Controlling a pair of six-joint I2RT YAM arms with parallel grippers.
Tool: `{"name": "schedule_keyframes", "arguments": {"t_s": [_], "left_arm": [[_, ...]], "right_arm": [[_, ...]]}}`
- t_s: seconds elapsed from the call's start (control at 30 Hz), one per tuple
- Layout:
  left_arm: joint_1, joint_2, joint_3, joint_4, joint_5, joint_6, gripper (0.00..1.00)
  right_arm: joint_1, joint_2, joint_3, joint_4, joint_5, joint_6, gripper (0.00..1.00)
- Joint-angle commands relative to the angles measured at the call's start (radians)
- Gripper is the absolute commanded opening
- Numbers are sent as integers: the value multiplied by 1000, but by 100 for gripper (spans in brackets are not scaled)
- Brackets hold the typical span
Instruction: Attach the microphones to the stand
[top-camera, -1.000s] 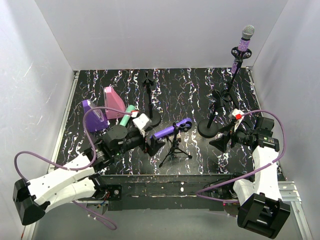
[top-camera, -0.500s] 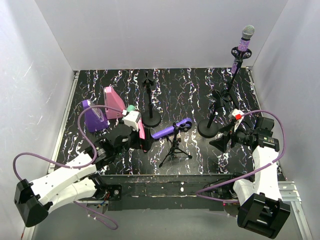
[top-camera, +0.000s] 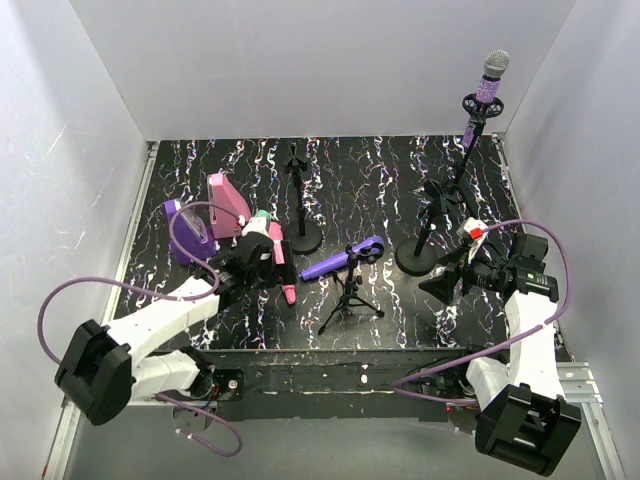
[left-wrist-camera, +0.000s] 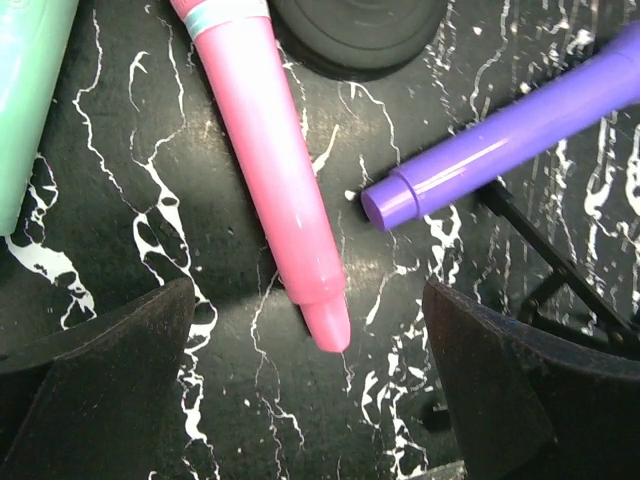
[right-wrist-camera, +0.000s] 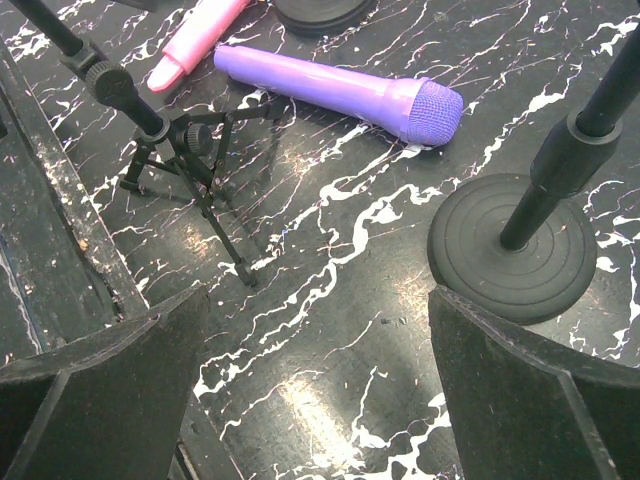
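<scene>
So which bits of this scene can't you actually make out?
- Mint green microphone: cut off by the left and top edges of the left wrist view; mostly covered by the left gripper in the top view.
- Pink microphone: its head is cut off by the top edge of the left wrist view.
- Glittery purple microphone: too small in the top view to tell how the stand holds it.

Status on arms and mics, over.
Left gripper, right gripper open, empty. Left above pink microphone, lying flat. Glittery microphone on stand. Purple microphone close beside.

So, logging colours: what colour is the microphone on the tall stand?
Glittery purple microphone, silver-grey head; shows best in top external view.
</scene>
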Motion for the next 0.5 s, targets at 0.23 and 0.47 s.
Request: {"name": "schedule_keyframes", "arguments": {"t_s": [0.23,0.47], "left_arm": [[15,232,150,-25,-150,-63,89],[15,369,213,-45,-181,-79,75]], "right_arm": [[-4,5,24,-22,-3,-16,97],[-4,8,25,-27,-1,-21,97]]}}
